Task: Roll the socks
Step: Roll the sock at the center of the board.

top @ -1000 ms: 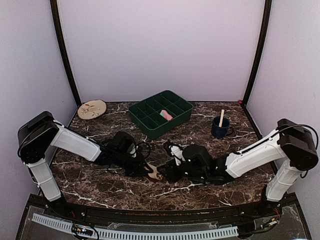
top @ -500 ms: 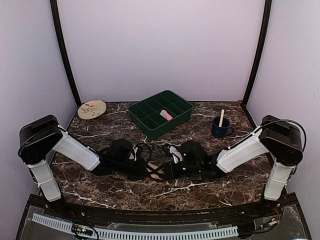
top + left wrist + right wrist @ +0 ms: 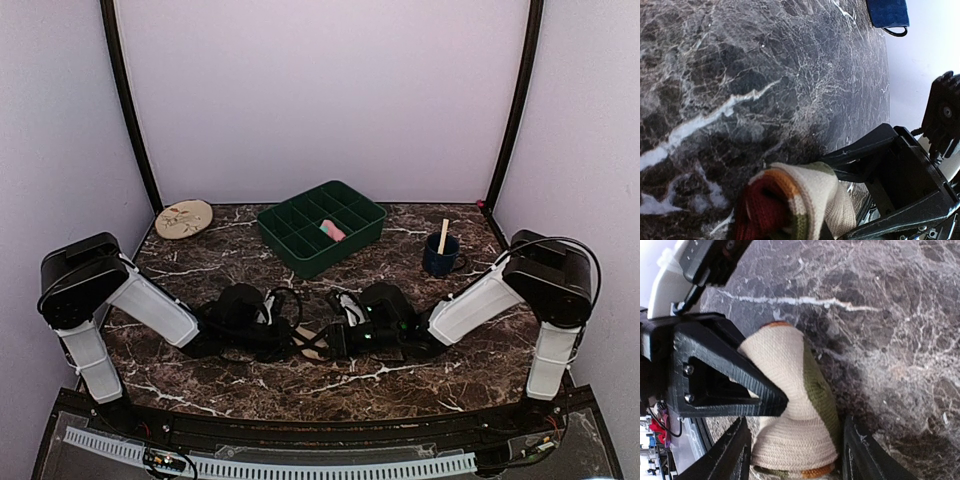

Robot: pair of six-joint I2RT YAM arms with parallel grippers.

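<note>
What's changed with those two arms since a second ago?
The right arm swung its rear joint inward, leftward; the right claw, open, stayed astride the rolled beige sock. The left claw kept pinching it, its arm sinking slightly. The tray, pink sock, mug and disc stayed put.

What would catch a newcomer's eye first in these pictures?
At the table's near middle the left claw is shut on a rolled striped sock, and the open right claw straddles it. Behind them a pink sock lies in a green tray, with a blue mug to its right.
</note>
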